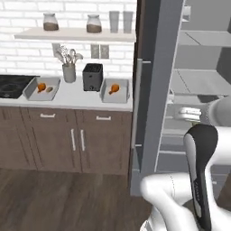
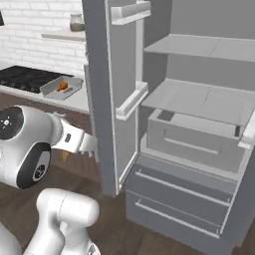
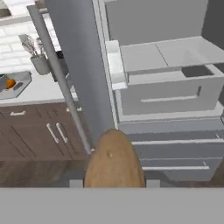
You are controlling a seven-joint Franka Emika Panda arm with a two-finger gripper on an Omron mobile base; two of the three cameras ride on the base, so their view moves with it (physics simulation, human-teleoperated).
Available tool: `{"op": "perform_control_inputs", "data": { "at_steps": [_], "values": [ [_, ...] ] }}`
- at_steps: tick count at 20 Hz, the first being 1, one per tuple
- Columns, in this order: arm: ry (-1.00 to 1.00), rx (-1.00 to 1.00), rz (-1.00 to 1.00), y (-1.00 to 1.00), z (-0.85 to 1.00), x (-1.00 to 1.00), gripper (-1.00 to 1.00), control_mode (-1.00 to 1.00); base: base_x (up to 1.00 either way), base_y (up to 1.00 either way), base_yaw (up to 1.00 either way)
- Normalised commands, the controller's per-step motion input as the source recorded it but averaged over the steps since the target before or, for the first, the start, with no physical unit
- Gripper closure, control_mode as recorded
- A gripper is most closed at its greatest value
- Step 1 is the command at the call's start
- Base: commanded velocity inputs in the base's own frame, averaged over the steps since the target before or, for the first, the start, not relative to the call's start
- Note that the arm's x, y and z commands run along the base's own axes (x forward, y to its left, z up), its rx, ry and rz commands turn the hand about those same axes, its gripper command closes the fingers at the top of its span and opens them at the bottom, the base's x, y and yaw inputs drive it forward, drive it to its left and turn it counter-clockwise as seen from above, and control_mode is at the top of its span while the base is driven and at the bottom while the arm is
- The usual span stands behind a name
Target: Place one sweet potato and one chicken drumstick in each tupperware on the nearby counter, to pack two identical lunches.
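Observation:
A brown sweet potato (image 3: 114, 157) rises between my fingertips in the hand view, and my gripper (image 3: 114, 183) is shut on it, in front of the open fridge. The white hand (image 1: 187, 113) hangs beside the fridge door, right of the counter (image 1: 76, 100). Two light-grey tupperware trays sit on that counter. The left tupperware (image 1: 29, 92) holds an orange chicken drumstick (image 1: 41, 86) and a small tan piece (image 1: 49, 89). In the right tupperware (image 1: 122, 93) lies another drumstick (image 1: 114, 88). From the right base view my hand (image 2: 74, 139) sits left of the door.
The open fridge door (image 1: 153, 90) stands between my hand and the counter. Fridge shelves and drawers (image 2: 194, 129) lie to the right. A black toaster (image 1: 92, 76), a utensil holder (image 1: 69, 72) and a stovetop (image 1: 11, 85) share the counter; jars stand on a wall shelf (image 1: 74, 34).

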Motion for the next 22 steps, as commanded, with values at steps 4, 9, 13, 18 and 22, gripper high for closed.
{"op": "perform_control_inputs", "data": {
  "at_steps": [4,9,13,18,22],
  "values": [
    [0.0,0.0,0.0,0.0,0.0,0.0,1.0,1.0,-0.03,0.23,0.75],
    [0.0,0.0,0.0,0.0,0.0,0.0,1.0,1.0,0.11,0.44,0.72],
    [0.0,0.0,0.0,0.0,0.0,0.0,1.0,1.0,0.81,0.26,0.67],
    [0.0,0.0,0.0,0.0,0.0,0.0,1.0,1.0,0.6,0.08,0.35],
    [0.0,0.0,0.0,0.0,0.0,0.0,1.0,1.0,0.96,-0.33,0.0]
  ]
}}
